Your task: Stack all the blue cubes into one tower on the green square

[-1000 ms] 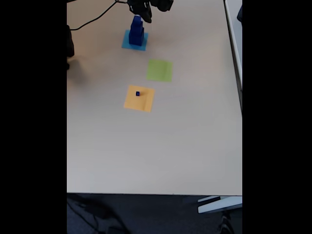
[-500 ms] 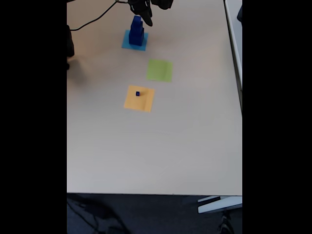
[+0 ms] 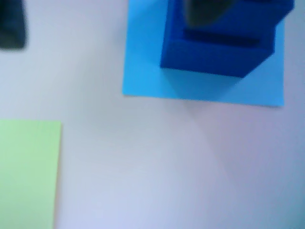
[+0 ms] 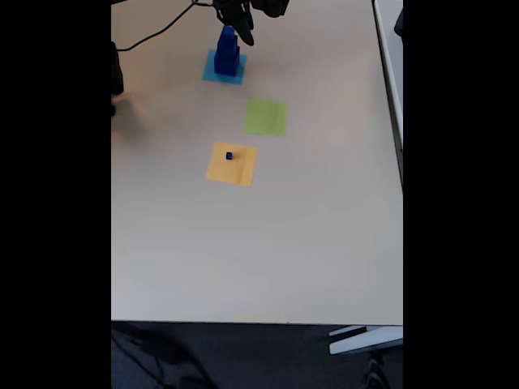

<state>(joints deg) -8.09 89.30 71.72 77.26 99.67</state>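
Fixed view: tower (image 4: 227, 51) seen on the light-blue square (image 4: 212, 73), not the green square (image 4: 265, 117).
End effector (image 4: 241, 23) sits beside the tower's top; it is partly open, and a nudge could topple the tower.

Matt paper-like green square (image 4: 265, 117), smooth solid blue cubes (image 3: 217, 45), smooth matt table (image 4: 259, 243)

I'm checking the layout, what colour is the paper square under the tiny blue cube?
Orange-yellow: the tiny blue cube sits on the orange-yellow paper square, clearest in the fixed view.
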